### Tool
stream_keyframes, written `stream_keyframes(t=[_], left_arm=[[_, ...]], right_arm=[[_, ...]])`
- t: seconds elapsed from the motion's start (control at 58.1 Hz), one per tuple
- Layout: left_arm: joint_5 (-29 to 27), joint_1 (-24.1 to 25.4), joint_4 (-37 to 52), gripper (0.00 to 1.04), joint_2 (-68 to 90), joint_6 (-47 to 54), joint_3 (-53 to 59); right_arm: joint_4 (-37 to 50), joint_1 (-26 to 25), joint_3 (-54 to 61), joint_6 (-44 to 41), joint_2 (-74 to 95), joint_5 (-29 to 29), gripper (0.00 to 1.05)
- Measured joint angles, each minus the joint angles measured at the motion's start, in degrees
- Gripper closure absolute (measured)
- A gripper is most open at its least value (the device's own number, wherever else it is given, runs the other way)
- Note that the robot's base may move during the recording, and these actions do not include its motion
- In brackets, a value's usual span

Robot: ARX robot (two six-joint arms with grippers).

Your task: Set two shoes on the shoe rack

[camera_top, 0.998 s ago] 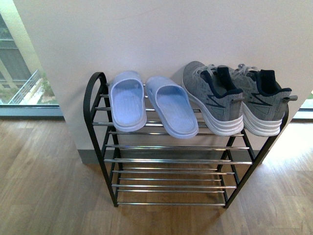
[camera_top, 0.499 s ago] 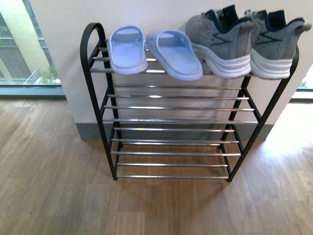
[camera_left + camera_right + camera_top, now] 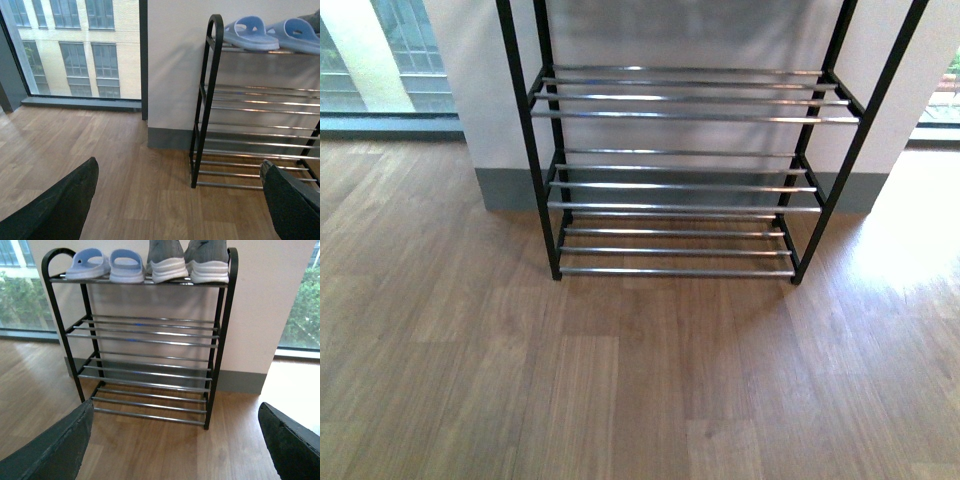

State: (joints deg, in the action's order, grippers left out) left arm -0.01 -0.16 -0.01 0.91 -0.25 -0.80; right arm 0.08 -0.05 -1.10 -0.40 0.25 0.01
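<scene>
Task judged done, nothing further called for but retreat: shoe rack (image 3: 150, 340) against far wall, two shoes (image 3: 107, 265) side by side on top tier's left end, left gripper (image 3: 180, 200) and right gripper (image 3: 175, 445) wide open, empty.

We see shoe rack (image 3: 150, 330) on wood floor (image 3: 620, 380); top tier carries two shoes (image 3: 107, 265) beside grey sneakers (image 3: 187, 262).

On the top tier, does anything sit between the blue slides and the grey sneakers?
No. In the right wrist view the two slides and the grey sneakers stand directly side by side on the shoe rack; nothing is set between them.
</scene>
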Motion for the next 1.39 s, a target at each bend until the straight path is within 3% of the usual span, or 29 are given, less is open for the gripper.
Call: stream_keyframes(t=[1.394], left_arm=[[0.00, 0.00, 0.00, 0.09, 0.00, 0.00, 0.00]], right_arm=[[-0.04, 0.00, 0.00, 0.02, 0.02, 0.02, 0.09]])
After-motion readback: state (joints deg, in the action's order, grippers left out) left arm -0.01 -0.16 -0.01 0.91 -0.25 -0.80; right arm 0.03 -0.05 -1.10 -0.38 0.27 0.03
